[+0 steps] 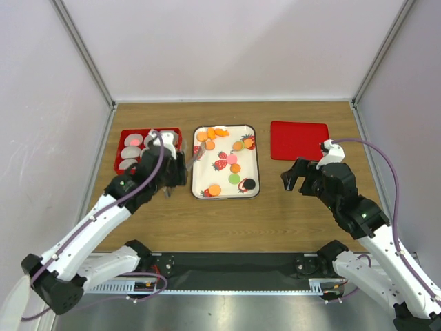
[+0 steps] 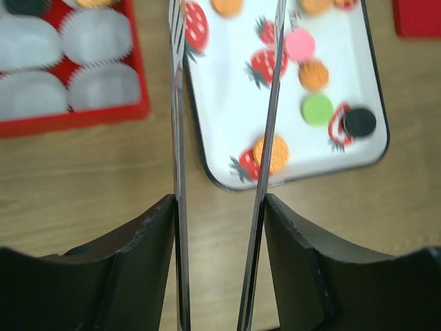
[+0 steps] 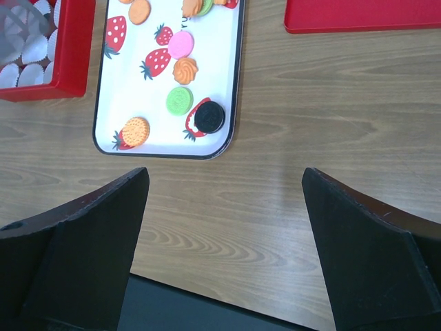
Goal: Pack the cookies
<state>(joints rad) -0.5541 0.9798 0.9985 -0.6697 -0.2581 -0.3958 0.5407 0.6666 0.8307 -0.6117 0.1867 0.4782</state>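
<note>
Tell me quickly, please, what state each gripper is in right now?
Left gripper: its long thin blades stand apart, open, with nothing between them, above the left edge of the tray.
Right gripper: wide open, empty, over bare table.

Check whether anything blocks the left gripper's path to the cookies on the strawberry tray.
Nothing visible does. The left gripper hangs over the tray's left edge, nothing between its thin blades, and the nearest orange cookie lies uncovered just beyond.
</note>
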